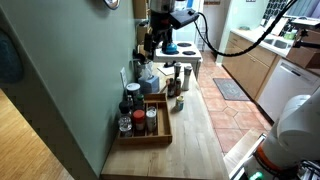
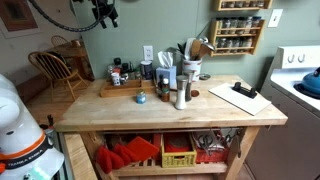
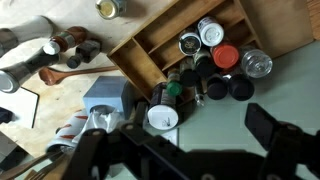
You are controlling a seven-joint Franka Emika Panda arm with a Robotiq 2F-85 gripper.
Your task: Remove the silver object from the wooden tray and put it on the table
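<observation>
Green walls close in this kitchen, and a chair point(image 2: 50, 68) stands well off to one side of the wooden tray point(image 2: 120, 92). That tray sits on the table point(image 2: 210, 110), with little jars packed in it. One jar with a silver top point(image 3: 257, 65) looks like the silver thing, tucked at the tray's edge. High above the tray hangs the gripper point(image 3: 178, 135), jaws wide apart, holding nothing. Past the tray stands a pot of spoons point(image 2: 180, 70). I think nothing is done yet: it must go down, grab, lift and set down.
</observation>
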